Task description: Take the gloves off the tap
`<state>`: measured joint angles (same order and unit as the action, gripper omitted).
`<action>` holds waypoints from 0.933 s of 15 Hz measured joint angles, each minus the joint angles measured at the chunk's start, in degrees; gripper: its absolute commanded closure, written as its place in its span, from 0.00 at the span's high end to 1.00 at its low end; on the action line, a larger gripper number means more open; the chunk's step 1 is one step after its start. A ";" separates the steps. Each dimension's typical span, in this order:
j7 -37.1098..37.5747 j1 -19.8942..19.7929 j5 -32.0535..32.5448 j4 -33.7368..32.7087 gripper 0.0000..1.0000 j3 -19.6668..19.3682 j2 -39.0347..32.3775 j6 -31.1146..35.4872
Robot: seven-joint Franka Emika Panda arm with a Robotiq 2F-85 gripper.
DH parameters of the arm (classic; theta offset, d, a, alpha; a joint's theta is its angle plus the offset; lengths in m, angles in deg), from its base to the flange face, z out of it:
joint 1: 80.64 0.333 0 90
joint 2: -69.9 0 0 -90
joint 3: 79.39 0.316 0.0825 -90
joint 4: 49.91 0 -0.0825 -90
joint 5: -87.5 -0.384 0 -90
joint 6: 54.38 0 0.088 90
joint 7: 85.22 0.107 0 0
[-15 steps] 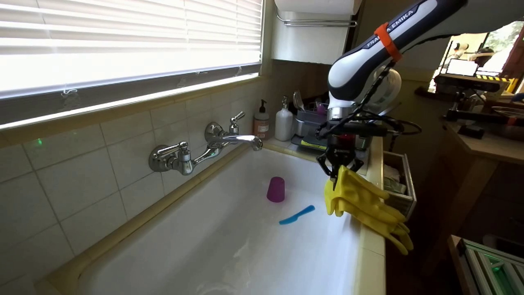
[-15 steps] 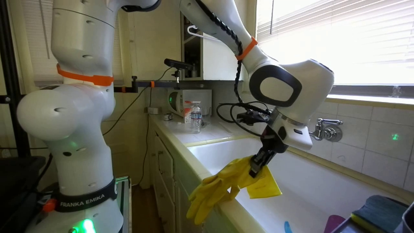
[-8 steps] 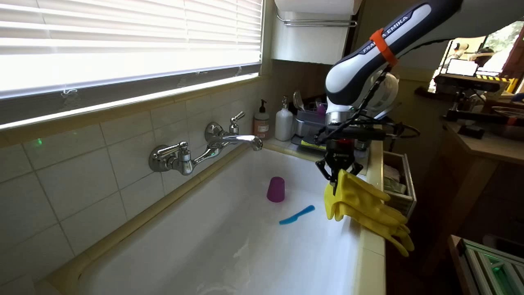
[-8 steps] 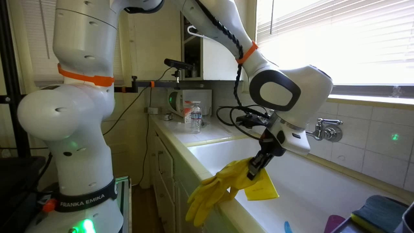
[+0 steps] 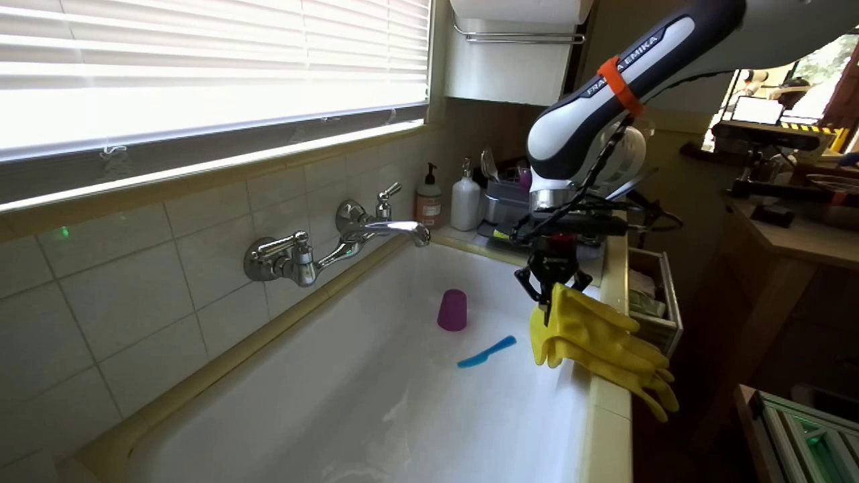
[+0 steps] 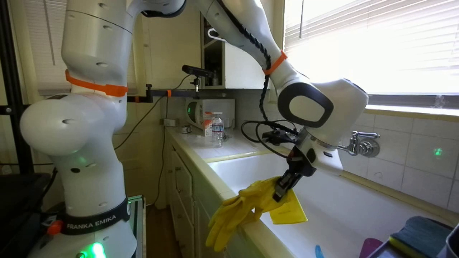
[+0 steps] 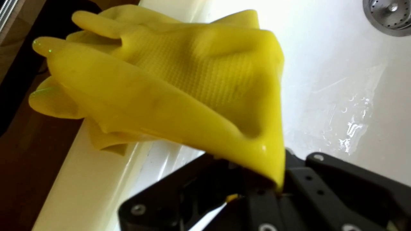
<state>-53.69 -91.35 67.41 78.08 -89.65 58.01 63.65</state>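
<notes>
Pinching the gloves [image 5: 594,335] over one long edge of the surface [image 5: 609,419], the tool [image 6: 279,193] is well apart from the tap [image 5: 356,236].

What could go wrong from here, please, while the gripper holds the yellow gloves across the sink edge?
The gloves might fall outside, because one end hangs past the sink edge. If the gripper opens, they may instead slide into the sink, where a wet-looking patch shows in the wrist view.
</notes>
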 measured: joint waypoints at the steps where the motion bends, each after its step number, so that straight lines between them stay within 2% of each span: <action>1: 0.03 0.09 0.02 -0.16 0.01 0.00 -0.31 0.00; 7: 0.26 0.55 0.23 -0.68 0.01 -0.02 -1.93 -0.03; 8: 0.37 0.64 0.32 -0.69 0.15 -0.02 -2.05 -0.05; 9: 0.61 0.75 0.44 -0.70 0.17 -0.03 -2.15 -0.06; 10: 0.89 0.87 0.53 -0.72 0.35 -0.03 -2.24 -0.06; 14: 1.85 1.18 1.03 -1.15 0.65 -0.03 -2.79 -0.06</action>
<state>-51.84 -90.17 68.43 76.93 -89.68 55.22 63.59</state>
